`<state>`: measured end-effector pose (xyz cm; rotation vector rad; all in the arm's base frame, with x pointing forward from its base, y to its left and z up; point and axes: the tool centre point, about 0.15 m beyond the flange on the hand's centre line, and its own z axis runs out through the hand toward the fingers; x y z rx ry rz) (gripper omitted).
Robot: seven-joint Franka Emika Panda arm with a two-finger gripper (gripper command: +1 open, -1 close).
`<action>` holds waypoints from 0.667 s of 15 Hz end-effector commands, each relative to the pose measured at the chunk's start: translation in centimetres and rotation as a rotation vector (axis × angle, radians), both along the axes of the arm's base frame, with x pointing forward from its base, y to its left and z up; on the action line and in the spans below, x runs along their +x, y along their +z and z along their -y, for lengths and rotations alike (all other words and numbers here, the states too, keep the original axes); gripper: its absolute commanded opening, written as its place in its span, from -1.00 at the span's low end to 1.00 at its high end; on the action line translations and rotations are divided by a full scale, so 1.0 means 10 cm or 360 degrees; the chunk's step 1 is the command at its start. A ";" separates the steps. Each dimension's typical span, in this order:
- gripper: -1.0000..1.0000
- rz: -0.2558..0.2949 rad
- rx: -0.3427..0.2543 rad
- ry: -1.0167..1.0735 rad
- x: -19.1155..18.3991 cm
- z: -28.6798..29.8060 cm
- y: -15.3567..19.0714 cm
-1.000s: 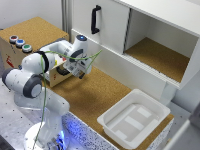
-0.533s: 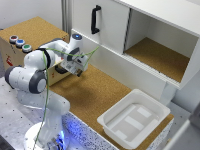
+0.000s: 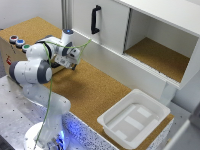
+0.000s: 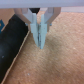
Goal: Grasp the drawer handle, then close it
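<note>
In the exterior view the white Franka arm [image 3: 37, 72] rose from its base at the near edge of the perforated metal bench, bent at a bulky elbow and reached low across the cork tabletop [image 3: 95, 92] toward the exterior view's left. Its hand [image 3: 74, 63] hung well above the cork, fingers pointing down, close beside the wooden box [image 3: 15, 50] with the coloured round buttons [image 3: 19, 42] on top. In the wrist view the two pale blue fingers [image 4: 39, 31] stood pressed together with nothing between them, so the hand was clenched and empty, their tips well clear of the cork. The drawer and its small dark handle were hidden behind the arm, and I cannot tell whether the drawer stood out or in. A small red mark showed on the box's side, too blurred to read. Farther off lay a white plastic tray [image 3: 150, 107], and beyond it the white cabinet [image 3: 150, 30] with a tall black bar handle [image 3: 94, 19].
</note>
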<state>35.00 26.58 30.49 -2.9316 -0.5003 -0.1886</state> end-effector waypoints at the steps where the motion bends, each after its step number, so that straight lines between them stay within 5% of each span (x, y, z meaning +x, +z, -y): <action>1: -1.00 -0.0077 -0.0096 0.0022 0.26 -0.49 0.06; 8: -1.00 -0.0085 -0.0199 -0.0208 0.00 0.44 0.17; 9: 1.00 -0.0079 -0.0207 -0.0219 -0.01 0.54 0.20; 10: 1.00 -0.0069 -0.0199 -0.0255 -0.04 0.67 0.25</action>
